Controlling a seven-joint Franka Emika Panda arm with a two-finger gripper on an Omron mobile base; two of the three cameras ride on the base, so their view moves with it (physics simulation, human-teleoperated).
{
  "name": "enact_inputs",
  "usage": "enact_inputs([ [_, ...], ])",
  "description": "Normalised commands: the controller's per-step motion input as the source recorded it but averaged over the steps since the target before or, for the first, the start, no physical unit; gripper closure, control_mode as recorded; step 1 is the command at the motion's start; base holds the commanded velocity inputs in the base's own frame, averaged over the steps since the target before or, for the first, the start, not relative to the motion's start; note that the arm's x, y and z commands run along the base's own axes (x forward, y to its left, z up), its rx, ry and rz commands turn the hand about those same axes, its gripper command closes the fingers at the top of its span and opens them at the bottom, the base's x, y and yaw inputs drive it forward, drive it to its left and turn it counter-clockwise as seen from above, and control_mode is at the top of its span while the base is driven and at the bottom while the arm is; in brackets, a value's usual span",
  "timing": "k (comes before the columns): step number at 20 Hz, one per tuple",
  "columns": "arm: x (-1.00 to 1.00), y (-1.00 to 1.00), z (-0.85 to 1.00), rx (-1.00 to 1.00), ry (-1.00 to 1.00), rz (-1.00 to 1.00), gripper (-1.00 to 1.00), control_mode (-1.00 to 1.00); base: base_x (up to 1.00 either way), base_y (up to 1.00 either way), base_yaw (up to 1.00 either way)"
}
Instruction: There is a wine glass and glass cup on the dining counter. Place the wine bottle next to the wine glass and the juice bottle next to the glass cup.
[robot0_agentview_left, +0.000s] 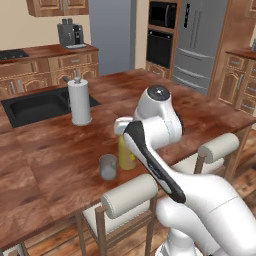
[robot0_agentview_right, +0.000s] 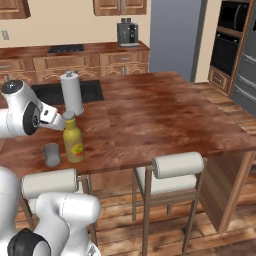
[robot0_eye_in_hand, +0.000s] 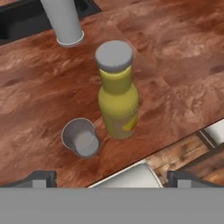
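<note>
The yellow juice bottle stands upright on the reddish-brown dining counter, near its front edge. The short greyish glass cup stands close beside the bottle, on its left in the base views, with a small gap between them. My gripper hangs above and in front of the bottle. It is open, with nothing between its fingers. The wine bottle and the wine glass are out of view.
A tall white paper-towel roll stands behind the bottle, beside the black sink. Two padded chairs are tucked against the counter's front edge. Bare wood stretches to the right.
</note>
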Motion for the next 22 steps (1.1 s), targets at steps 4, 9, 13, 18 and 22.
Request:
enact_inputs([
  [4,-0.3,-0.04,0.0,0.0,0.1,0.0,-1.0,-1.0,0.0,0.0,0.0],
  [9,-0.24,0.0,0.0,0.0,0.23,0.0,-1.0,-1.0,0.0,0.0,0.0],
  [13,-0.21,0.0,-0.01,0.0,0.12,0.0,-1.0,-1.0,0.0,0.0,0.0],
  [18,-0.02,0.0,0.0,0.0,0.0,0.0,-1.0,-1.0,0.0,0.0,0.0],
  [22,0.0,0.0,0.0,0.0,0.0,0.0,-1.0,-1.0,0.0,0.0,0.0],
])
